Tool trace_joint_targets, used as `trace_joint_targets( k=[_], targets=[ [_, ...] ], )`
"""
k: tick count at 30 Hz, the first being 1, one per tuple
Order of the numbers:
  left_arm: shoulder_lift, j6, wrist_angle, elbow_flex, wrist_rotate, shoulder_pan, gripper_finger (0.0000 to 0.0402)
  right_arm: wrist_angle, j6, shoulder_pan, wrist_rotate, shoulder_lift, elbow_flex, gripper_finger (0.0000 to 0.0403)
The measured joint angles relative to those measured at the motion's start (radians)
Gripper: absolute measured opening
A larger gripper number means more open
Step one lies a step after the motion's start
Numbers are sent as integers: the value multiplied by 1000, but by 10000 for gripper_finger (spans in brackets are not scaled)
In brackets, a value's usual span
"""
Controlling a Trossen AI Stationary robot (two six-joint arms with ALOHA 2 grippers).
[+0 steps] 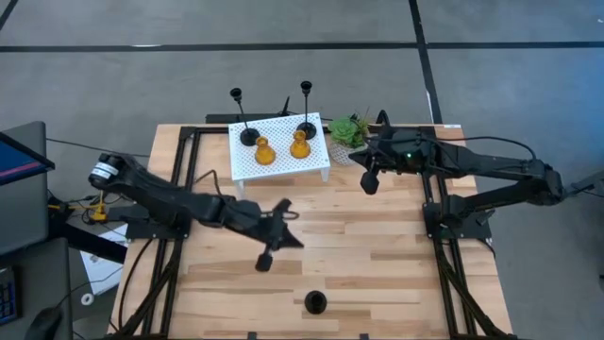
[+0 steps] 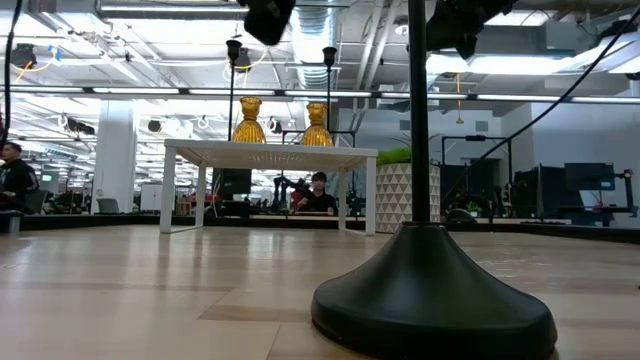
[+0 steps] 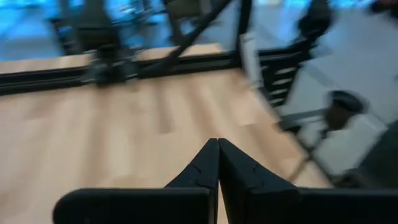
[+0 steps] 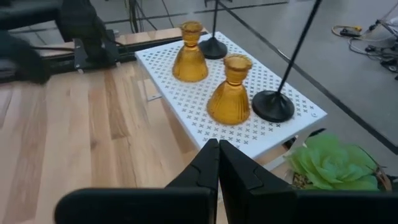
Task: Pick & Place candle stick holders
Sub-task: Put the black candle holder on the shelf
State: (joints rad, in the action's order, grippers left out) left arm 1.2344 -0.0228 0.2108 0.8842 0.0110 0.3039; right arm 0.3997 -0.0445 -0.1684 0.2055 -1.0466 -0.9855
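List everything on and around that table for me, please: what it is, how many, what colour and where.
Black holders: three; two on the white stand, one alone near the table's front edge.
Amber holders: two, side by side on the stand between the black ones.
Stand: one, white, perforated, at the table's back.
Plant: one, green, in a patterned pot just right of the stand.
Table: one, light wood.
People: two, seated far off in the room behind, seen in the low view.
Left pincer: black, shut, empty, over the table's middle.
Right pincer: black, shut, empty, beside the plant.
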Motion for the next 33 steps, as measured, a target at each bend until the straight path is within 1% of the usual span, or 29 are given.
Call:
trace_joint_targets(
  k=[3, 8, 10, 14, 17, 20, 22, 25, 33],
  targets=[
    [54, 9, 133, -58, -85, 14, 5, 3, 2, 15, 1, 0, 0, 0],
    [188, 96, 273, -79, -94, 44, 5, 15, 2, 46, -12, 0, 0, 0],
    [246, 115, 359, -79, -92, 52, 5, 28, -5, 55, -69, 0, 0, 0],
    [329, 179, 531, -79, -91, 60, 5, 91, -82, 94, -193, 0, 0, 0],
    [351, 279, 534, -79, -91, 78, 5, 158, -90, 152, -204, 0, 0, 0],
    [365, 342, 531, -79, -94, 113, 5, 189, -88, 206, -182, 0, 0, 0],
    [366, 342, 531, -79, -77, 140, 5, 189, -88, 236, -164, 0, 0, 0],
    [371, 341, 535, -79, -7, 175, 5, 190, -88, 263, -153, 0, 0, 0],
    [381, 246, 533, -79, 46, 206, 5, 191, -88, 278, -153, 0, 0, 0]
  ],
)
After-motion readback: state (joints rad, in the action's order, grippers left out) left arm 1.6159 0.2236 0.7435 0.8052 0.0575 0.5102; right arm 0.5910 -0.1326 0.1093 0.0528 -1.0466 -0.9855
